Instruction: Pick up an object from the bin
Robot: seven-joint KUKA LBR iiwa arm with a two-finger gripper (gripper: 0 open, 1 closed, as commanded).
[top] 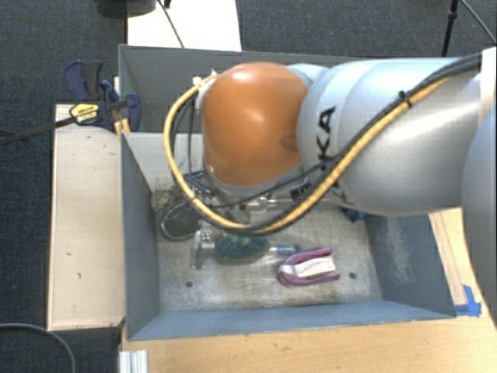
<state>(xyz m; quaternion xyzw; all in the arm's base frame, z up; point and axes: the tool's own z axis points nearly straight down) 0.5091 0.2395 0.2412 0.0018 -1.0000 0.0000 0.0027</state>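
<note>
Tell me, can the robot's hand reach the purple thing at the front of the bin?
Probably yes. The purple-and-white thing lies uncovered on the bin floor, and the hand hangs close by, beyond a dark green thing.

Pincer [204, 247] beside dark green object [242, 247]
</note>
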